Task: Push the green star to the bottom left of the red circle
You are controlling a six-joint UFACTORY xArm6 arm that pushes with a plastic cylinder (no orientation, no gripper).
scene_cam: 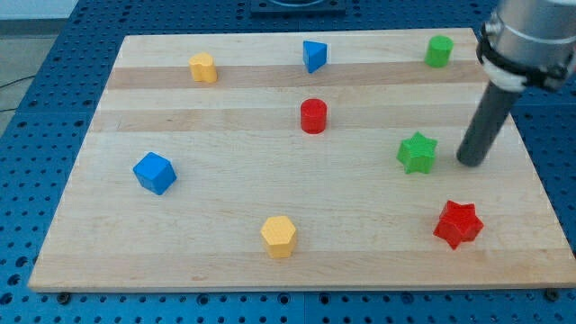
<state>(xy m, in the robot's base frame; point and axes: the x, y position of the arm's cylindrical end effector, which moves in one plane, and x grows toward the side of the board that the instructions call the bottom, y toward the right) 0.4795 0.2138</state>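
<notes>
The green star lies on the wooden board at the right, lower right of the red circle. My tip stands just to the right of the green star, a small gap between them. The rod rises from it toward the view's upper right. The red circle sits near the board's middle, toward the top.
A green cylinder-like block is at the top right. A blue triangle-like block and a yellow block are along the top. A blue cube is at the left, a yellow hexagon at the bottom, a red star at the bottom right.
</notes>
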